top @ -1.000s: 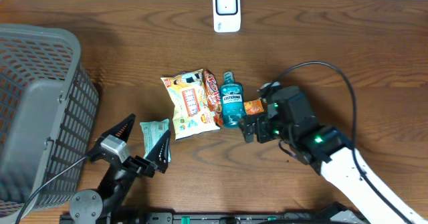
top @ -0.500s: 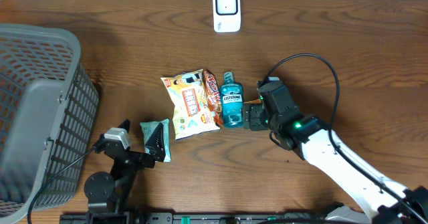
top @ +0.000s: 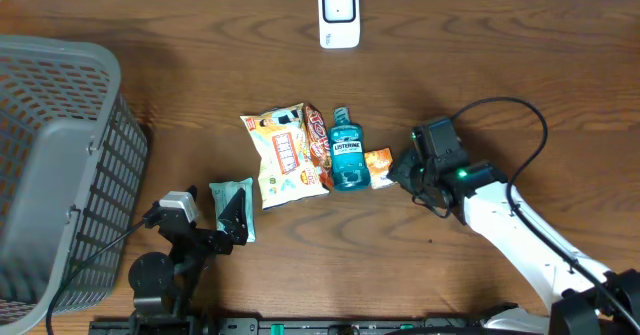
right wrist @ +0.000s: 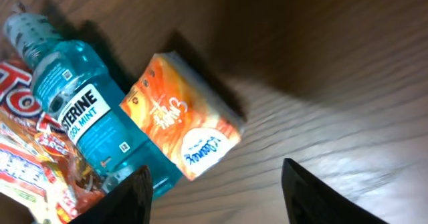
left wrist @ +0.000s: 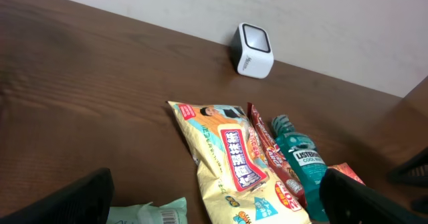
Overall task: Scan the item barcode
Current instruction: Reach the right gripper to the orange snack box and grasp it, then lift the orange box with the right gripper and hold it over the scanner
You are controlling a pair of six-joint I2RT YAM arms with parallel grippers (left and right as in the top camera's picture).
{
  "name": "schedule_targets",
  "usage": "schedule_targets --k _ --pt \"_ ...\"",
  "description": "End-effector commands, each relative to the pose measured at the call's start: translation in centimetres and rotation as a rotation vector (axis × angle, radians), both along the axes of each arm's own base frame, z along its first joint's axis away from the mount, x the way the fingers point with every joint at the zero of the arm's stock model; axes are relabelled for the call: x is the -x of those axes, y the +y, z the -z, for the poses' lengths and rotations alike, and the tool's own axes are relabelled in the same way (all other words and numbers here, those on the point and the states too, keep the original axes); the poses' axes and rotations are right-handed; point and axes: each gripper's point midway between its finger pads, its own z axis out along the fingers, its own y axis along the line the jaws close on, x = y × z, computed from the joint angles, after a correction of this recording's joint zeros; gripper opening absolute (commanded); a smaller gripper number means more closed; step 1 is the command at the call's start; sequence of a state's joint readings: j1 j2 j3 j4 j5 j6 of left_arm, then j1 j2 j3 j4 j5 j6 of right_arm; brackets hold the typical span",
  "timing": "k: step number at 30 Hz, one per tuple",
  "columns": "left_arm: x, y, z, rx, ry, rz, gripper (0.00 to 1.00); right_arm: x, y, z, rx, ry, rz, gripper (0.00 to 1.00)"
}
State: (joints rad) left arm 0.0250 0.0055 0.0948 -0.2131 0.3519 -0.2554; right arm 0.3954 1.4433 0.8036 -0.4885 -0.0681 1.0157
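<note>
The right fingers [right wrist: 311, 197] stand apart and empty, just short of the orange packet [right wrist: 184, 124], which lies on the desk [top: 520, 85] right against the mouthwash bottle [right wrist: 87, 117]. Nothing is lifted yet; pick-up and showing the barcode to the white scanner [top: 338, 15], well beyond the bottle's cap, both remain. The left fingers [left wrist: 374, 197] are spread wide, holding nothing, by a green packet [top: 232, 200] past the snack bag [top: 285, 155] on the bottle's other side. The bottle crowding the packet may hinder a clean grip.

Wooden table [top: 540, 75]: basket [top: 120, 165], scanner [top: 339, 15], snack bags [top: 283, 157], mouthwash [top: 347, 157], orange packet [top: 379, 164], perhaps wipes [top: 226, 190].
</note>
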Motion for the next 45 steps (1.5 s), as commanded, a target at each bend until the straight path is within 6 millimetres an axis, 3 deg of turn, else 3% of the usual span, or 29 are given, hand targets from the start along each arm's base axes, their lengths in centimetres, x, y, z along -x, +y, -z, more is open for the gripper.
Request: schedule_targets --k 1,5,12,15,20,21,27,29,34,40,42,45 --pt "0.1 0.1 0.4 0.000 0.019 -0.007 0.98 0.2 1.0 1.0 -0.097 0.096 0.126 0.54" --pt "0.2 0.1 0.6 0.000 0.030 -0.007 0.98 0.8 1.3 3.0 -0.110 0.177 0.179 0.52" --pt "0.3 0.1 1.3 0.001 0.060 -0.007 0.98 -0.7 2.0 5.4 -0.123 0.172 0.182 0.49" --pt "0.4 0.1 1.6 0.001 0.071 -0.007 0.98 -1.1 1.8 6.7 -0.099 0.176 0.191 0.38" --pt "0.4 0.1 1.6 0.001 0.073 -0.007 0.98 -1.2 0.4 7.2 -0.049 0.168 0.160 0.05" --pt "0.4 0.1 1.6 0.001 0.073 -0.007 0.98 -1.5 0.2 6.8 -0.053 0.155 0.137 0.01" --pt "0.4 0.1 1.7 0.001 0.075 -0.007 0.98 -2.3 -2.3 3.9 -0.089 0.097 0.065 0.01" --pt "0.4 0.1 1.7 0.001 0.075 -0.007 0.98 -2.2 -2.5 2.8 -0.125 0.068 -0.032 0.01" --pt "0.4 0.1 1.7 0.001 0.075 -0.007 0.98 -1.5 0.3 0.2 -0.331 0.004 -0.279 0.01" --pt "0.4 0.1 1.7 0.001 0.075 -0.007 0.98 2.0 4.2 -6.8 -0.822 -0.123 -0.610 0.01" --pt "0.4 0.1 1.7 0.001 0.075 -0.007 0.98 3.0 4.4 -8.2 -0.934 -0.091 -0.605 0.01" --pt "0.4 0.1 1.7 0.001 0.075 -0.007 0.98 4.7 4.4 -8.3 -0.997 0.041 -0.531 0.01"
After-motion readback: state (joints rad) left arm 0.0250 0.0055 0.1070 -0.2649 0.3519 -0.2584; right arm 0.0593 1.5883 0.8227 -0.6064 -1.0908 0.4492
